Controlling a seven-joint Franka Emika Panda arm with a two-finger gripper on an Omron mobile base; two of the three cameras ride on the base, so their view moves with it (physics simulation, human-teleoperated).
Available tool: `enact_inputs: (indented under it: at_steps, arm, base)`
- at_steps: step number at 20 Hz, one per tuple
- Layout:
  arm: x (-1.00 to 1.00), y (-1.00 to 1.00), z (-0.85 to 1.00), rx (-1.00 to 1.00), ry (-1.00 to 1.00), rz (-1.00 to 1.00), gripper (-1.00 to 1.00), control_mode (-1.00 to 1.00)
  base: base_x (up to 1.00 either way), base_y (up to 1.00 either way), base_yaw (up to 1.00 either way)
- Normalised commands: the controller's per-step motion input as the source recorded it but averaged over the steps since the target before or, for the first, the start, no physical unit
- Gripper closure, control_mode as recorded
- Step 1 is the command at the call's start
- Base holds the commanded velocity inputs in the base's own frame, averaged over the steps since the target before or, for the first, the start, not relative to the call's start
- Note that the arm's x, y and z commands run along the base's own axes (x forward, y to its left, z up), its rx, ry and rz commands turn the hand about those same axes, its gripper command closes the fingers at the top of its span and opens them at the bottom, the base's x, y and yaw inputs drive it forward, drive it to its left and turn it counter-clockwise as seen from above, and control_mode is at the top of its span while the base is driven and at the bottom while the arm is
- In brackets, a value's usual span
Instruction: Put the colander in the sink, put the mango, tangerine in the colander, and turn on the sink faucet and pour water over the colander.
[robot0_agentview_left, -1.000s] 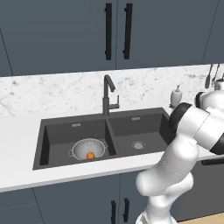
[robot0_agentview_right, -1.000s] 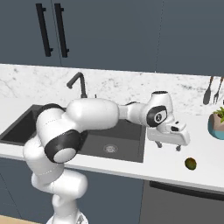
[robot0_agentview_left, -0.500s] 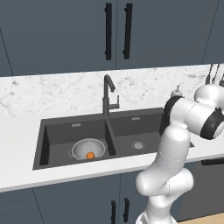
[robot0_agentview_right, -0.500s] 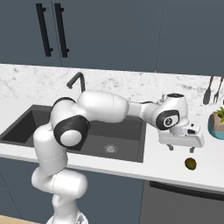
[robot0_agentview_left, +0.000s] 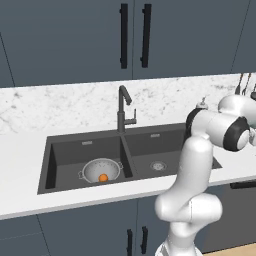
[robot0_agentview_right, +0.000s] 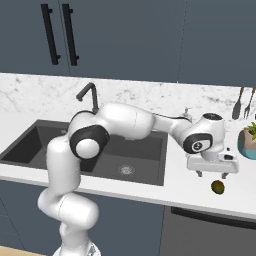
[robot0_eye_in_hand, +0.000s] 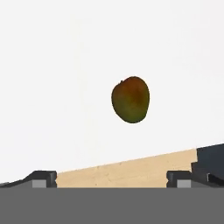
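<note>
On the white tabletop (robot0_agentview_right: 180, 192) right of the dark grey double-basin sink (robot0_agentview_left: 65, 160), your pincer (robot0_agentview_right: 211, 173) hangs spread and empty just above the small dark-green oval mango (robot0_agentview_right: 217, 187). Since half a second ago the arm has swung further right and settled over the fruit, so the grasp looks next. The round orange tangerine (robot0_agentview_left: 103, 177) already sits in the silvery perforated colander (robot0_agentview_left: 101, 170) in the left basin
</note>
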Motion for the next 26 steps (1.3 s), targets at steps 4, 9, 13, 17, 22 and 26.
enact_inputs:
  at_steps: [4, 9, 13, 17, 22, 26]
  arm:
    - [0.03, -0.04, -0.25, 0.02, -0.01, 0.1, -1.0, -1.0]
    - [0.03, -0.13, -0.31, 0.0, 0.0, 0.06, -1.0, -1.0]
    - [0.01, -0.09, -0.29, 0.0, 0.0, 0.06, -1.0, -1.0]
    - [0.03, -0.03, -0.26, 0.0, 0.0, 0.05, -1.0, -1.0]
    - [0.11, 0.0, -0.19, 0.01, 0.0, 0.03, -1.0, -1.0]
    - [0.25, 0.0, -0.17, 0.0, 0.0, 0.01, -1.0, -1.0]
  base:
    - [0.0, 0.0, 0.0]
    - [0.0, 0.0, 0.0]
    - [0.0, 0.0, 0.0]
    - [0.0, 0.0, 0.0]
    - [0.0, 0.0, 0.0]
    - [0.0, 0.0, 0.0]
